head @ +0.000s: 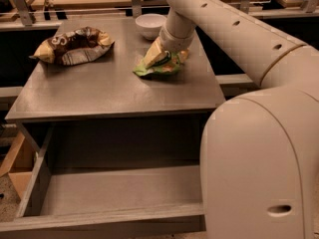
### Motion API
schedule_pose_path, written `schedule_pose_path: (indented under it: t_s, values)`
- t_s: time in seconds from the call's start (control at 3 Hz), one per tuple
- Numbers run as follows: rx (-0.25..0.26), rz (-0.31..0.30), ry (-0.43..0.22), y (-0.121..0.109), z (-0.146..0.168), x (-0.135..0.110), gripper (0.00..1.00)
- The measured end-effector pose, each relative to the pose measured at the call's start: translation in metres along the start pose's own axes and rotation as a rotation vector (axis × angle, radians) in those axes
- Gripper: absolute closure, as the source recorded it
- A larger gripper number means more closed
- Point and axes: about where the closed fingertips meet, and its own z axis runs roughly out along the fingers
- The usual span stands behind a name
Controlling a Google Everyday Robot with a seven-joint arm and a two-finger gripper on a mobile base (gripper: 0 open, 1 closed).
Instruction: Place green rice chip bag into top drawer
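Nearest to us, well below and in front of the hand (162, 59): the top drawer (119, 190), pulled open. It is wide, shallow and grey, with a wood-like grain, a flat front panel and a plain inside with nothing in it. So the drawer part is done and the placing is not.

Right of the drawer is the robot body (259, 163), a smooth, rounded, cream shell. Its arm (224, 24) reaches up and away to the hand.

Next, the surface (99, 91), a flat, matte grey top with square edges.

The hand is down on the green rice chip bag (160, 69), at the right part of the surface. We cannot tell how far open the hand is, or whether it has hold of the bag. The bag lies flat on the surface directly under the hand: crinkled light-green foil, thin and floppy, and likely to crush when squeezed.

Left of the hand, well apart: a brown-and-yellow snack bag (75, 44), puffy, glossy and wrinkled.

Just beyond the hand: a white bowl (149, 25), small, round, smooth and hard.

We judge what is left as: lift the bag, carry it forward and down, release it in the drawer.
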Motion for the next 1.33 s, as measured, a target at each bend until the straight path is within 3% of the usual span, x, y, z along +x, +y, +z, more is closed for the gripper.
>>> schedule_pose_path:
  t_s: [0.33, 0.67, 1.33]
  values:
    - [-0.008, -0.012, -0.023, 0.005, -0.019, 0.007, 0.65]
    - [-0.053, -0.058, -0.073, 0.014, -0.061, 0.03, 0.96]
    - [-0.083, -0.104, -0.093, 0.009, -0.122, 0.086, 1.0]
